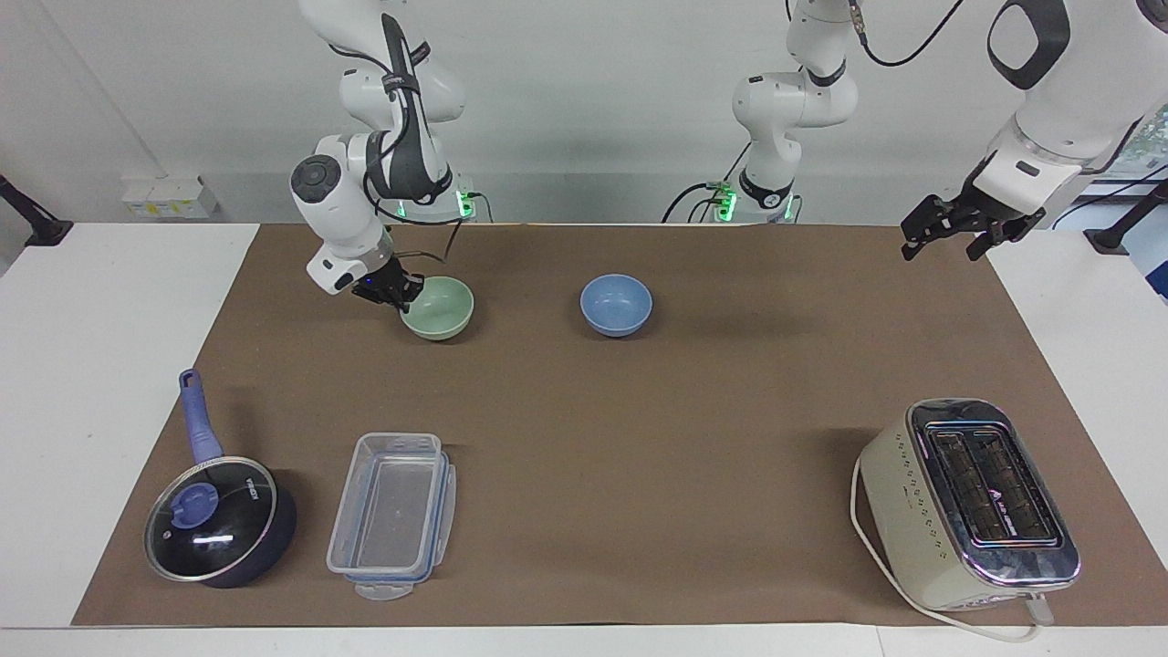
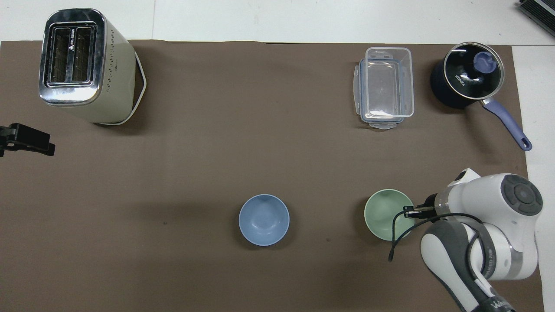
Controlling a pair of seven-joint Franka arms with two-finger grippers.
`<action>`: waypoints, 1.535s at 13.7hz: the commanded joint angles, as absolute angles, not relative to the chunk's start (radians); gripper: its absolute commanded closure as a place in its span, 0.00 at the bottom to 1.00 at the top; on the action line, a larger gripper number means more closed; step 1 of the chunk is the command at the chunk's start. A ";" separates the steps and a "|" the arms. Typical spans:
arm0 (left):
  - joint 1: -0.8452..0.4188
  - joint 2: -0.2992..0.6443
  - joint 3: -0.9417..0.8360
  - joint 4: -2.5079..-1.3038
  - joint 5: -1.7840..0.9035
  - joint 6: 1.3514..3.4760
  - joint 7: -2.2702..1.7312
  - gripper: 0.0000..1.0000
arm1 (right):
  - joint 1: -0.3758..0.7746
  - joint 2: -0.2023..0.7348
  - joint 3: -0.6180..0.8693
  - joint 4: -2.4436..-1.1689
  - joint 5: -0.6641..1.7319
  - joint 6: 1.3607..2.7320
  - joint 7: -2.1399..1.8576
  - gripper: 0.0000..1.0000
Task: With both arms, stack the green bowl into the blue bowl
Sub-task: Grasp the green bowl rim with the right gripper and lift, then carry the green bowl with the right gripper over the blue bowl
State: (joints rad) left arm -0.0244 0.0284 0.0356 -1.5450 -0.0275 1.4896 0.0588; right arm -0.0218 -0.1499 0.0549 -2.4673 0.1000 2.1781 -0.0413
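So far only the first step looks done: the right gripper [image 1: 404, 298] is pinched closed on the rim of the green bowl [image 1: 440, 307], at the bowl's edge toward the right arm's end of the table. The bowl tips slightly and appears barely off the brown mat [image 1: 584, 420], though whether it has fully left the surface is hard to judge. The blue bowl [image 1: 617, 305] sits empty and upright beside it, toward the middle of the table, about equally near the robots, a clear gap between the two. Stacking is not yet done; the green bowl has to be carried over and set inside the blue one.

The left gripper [image 1: 949, 237] hangs with its fingers spread wide, holding nothing, over the mat's edge at the left arm's end; that arm waits.

Farther from the robots stand a lidded dark blue saucepan [image 1: 217, 520], a clear plastic container [image 1: 394, 514] beside it, and a cream toaster [image 1: 969, 504]. Nothing lies between the bowls.
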 commanded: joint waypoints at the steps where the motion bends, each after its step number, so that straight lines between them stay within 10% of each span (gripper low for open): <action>1: -0.031 0.034 0.040 -1.525 -0.015 1.463 0.046 0.00 | -0.020 -0.172 0.069 -2.383 0.127 2.050 -0.069 1.00; 21: -0.029 0.034 0.040 -1.525 -0.015 1.463 0.046 0.00 | 0.488 -0.028 0.094 -2.180 0.241 2.175 0.478 1.00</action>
